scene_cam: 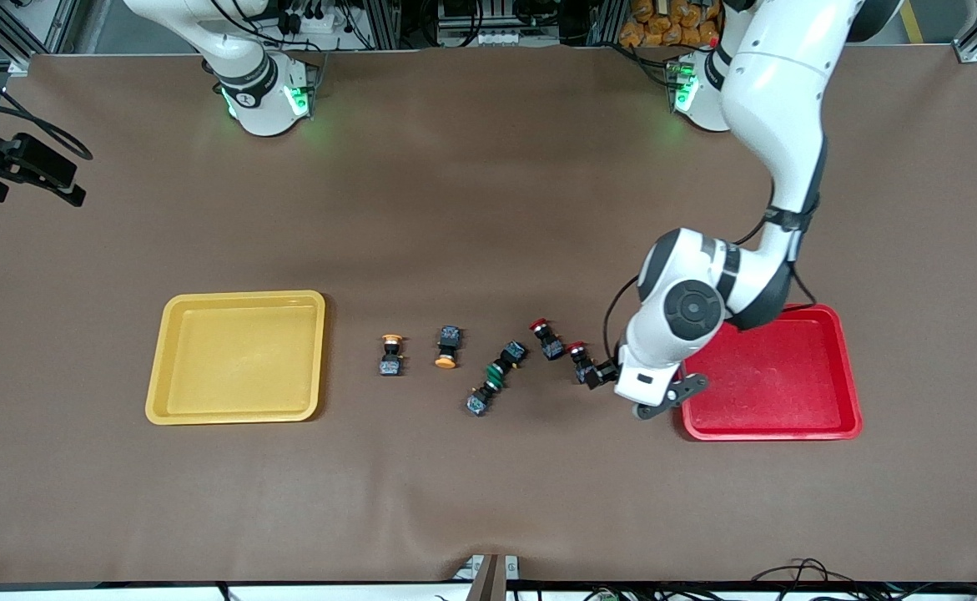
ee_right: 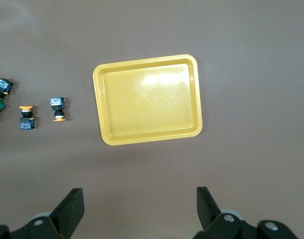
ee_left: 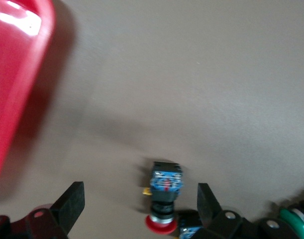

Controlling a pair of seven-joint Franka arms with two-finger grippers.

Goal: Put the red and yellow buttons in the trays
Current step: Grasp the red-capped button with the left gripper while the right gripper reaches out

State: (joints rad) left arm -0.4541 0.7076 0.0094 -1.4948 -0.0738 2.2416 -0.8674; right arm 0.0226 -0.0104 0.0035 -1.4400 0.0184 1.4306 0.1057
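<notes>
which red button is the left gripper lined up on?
The red-capped button nearest the red tray. The open left gripper is still above it; in the left wrist view it lies between the fingers. The other red button lies beside it, nearer the green ones.

Table cover (scene_cam: pixel 488 217): plain brown, no pattern.
Yellow tray (scene_cam: pixel 236 357): uniform yellow, pale glare inside.
Red tray (scene_cam: pixel 776 380): uniform glossy red.
Two yellow buttons (scene_cam: pixel 392 355) (scene_cam: pixel 448 346): orange-yellow caps, black bodies, blue-grey bases.
Two green buttons (scene_cam: pixel 507 357) (scene_cam: pixel 483 396): green caps, black bodies, blue bases.
Red button (ee_left: pixel 164 194) seen between the left gripper's (ee_left: pixel 139 204) black fingers (ee_left: pixel 72 201): red cap, black body, blue base with what may be a red mark.
Second red button (scene_cam: pixel 546 337): same colours.
Right gripper (ee_right: pixel 139 204): black fingers.
Arms (scene_cam: pixel 772 108): white with black joints; green lights at bases.
</notes>
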